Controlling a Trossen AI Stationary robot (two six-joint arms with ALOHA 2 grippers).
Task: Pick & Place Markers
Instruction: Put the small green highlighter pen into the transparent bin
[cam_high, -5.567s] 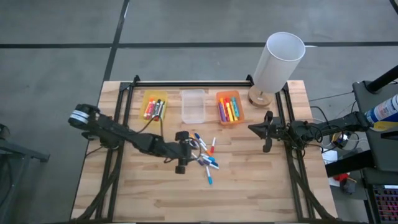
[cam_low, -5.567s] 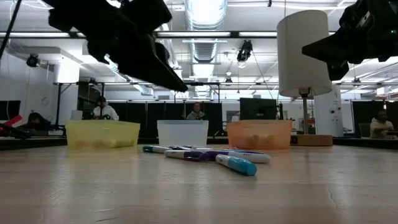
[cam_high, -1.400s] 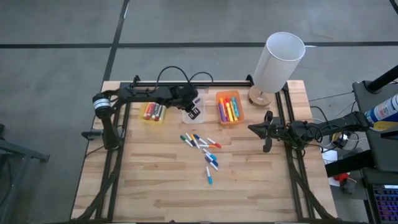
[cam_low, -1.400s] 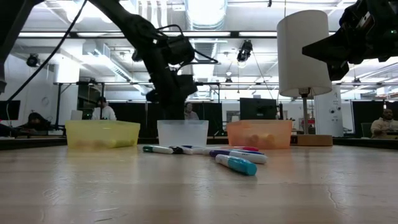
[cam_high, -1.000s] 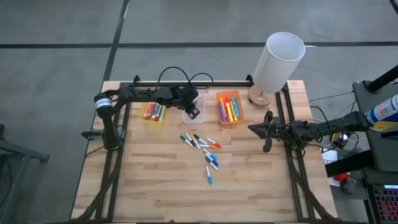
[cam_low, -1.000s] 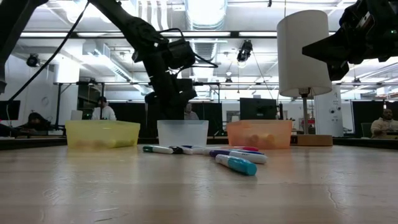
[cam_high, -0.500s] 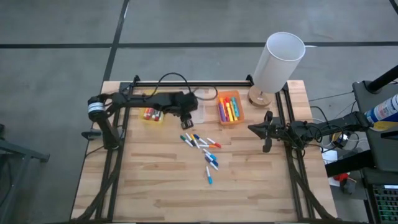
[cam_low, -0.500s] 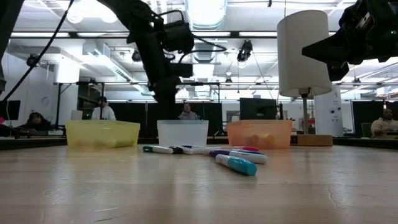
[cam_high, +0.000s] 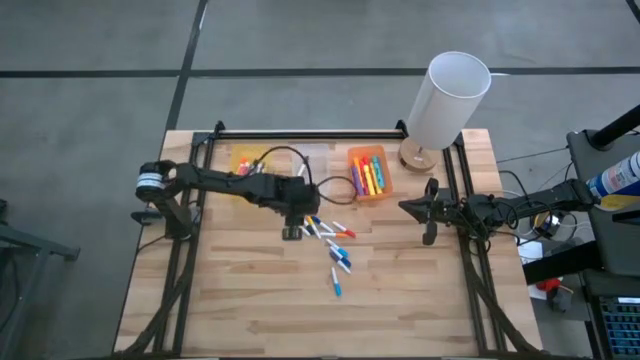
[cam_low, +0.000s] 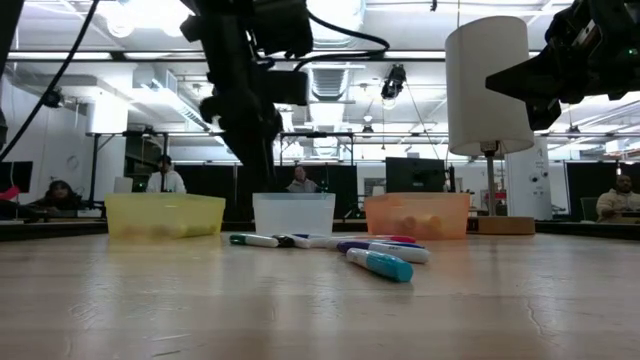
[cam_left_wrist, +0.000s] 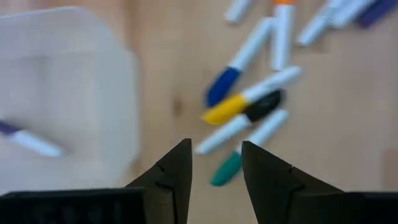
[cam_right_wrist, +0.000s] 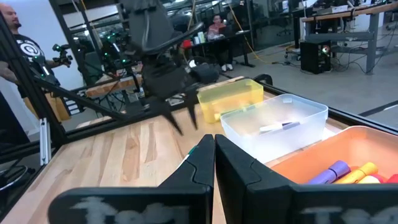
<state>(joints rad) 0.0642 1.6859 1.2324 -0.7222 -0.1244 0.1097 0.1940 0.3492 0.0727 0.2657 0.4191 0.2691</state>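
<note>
In the left wrist view my left gripper (cam_left_wrist: 216, 168) hangs empty with its jaws parted a marker's width, right over the green-capped marker (cam_left_wrist: 245, 151) at the bottom centre. I'd drop straight down and close across that barrel alone, clear of the yellow and black markers (cam_left_wrist: 242, 107). Further off, the other markers (cam_high: 333, 247) lie mid-frame in the high view; the right gripper (cam_high: 404, 208) waits shut at centre right.

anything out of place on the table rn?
Only the loose markers, scattered at odd angles mid-table rather than binned. The clear bin holds one marker; yellow bin and orange bin sit upright. Left tool hovers open over the pile.
</note>
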